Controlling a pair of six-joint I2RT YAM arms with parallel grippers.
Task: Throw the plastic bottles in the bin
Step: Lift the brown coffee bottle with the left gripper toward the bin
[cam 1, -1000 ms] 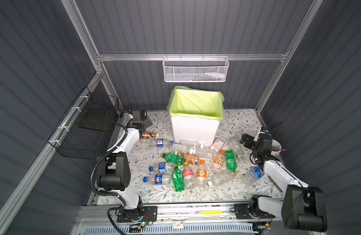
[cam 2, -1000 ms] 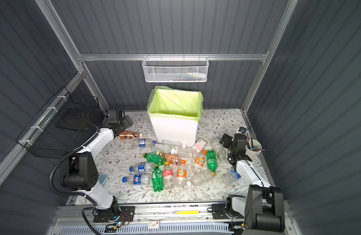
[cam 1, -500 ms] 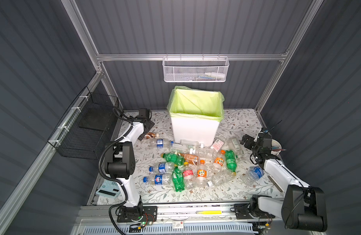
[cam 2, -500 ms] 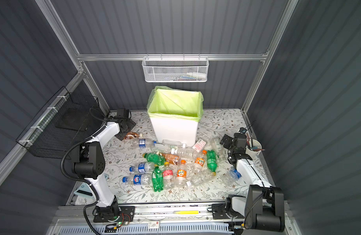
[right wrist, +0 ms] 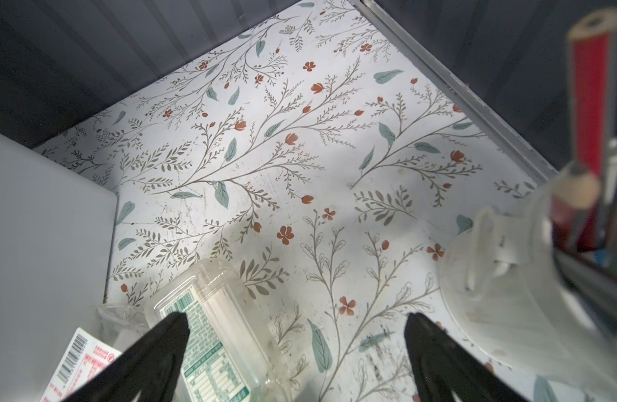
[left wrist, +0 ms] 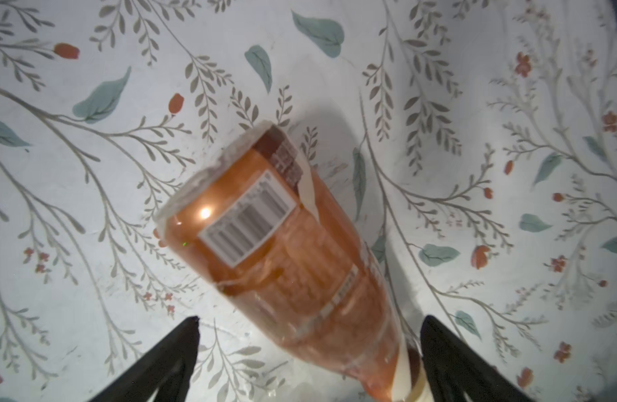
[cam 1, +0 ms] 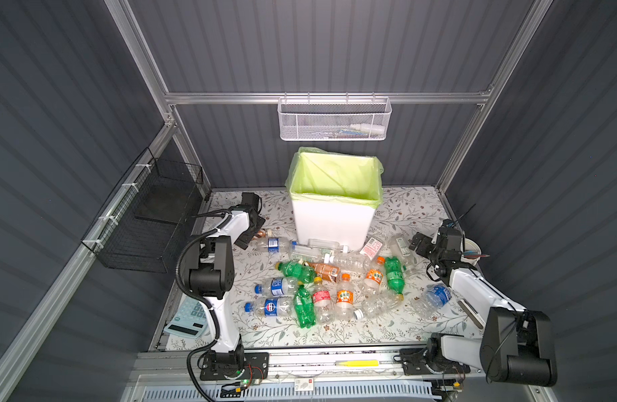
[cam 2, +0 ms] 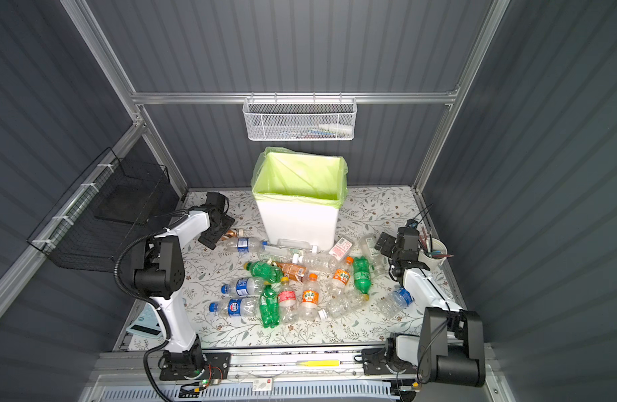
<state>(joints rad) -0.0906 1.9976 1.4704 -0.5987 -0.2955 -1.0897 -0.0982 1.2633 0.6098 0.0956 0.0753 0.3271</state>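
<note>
White bin [cam 1: 335, 226] lined with pale lime-green bag [cam 1: 335, 174]. White surface [cam 1: 408, 209] printed with grey-green sprigs, teal leaves and small rust-red flowers. Clear or green plastic bottles [cam 1: 344, 296], with blue, orange and red labels, blue and orange caps. One amber-brown bottle [left wrist: 282, 250] bearing a white barcode patch. Black left claw [left wrist: 309, 318], black right claw [right wrist: 296, 314]. White mesh basket [cam 1: 335, 120]; black wire basket [cam 1: 150, 222]. Dark grey ribbed walls [cam 1: 335, 52].

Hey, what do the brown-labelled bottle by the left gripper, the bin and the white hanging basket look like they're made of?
Brown-labelled bottle: thin glossy clear plastic, apparently; a light glint and see-through base show it.
Bin: smooth matte white wall, probably rigid plastic; its liner is thin translucent lime film, crinkled at the rim.
White basket: fine open mesh, likely painted metal.
</note>
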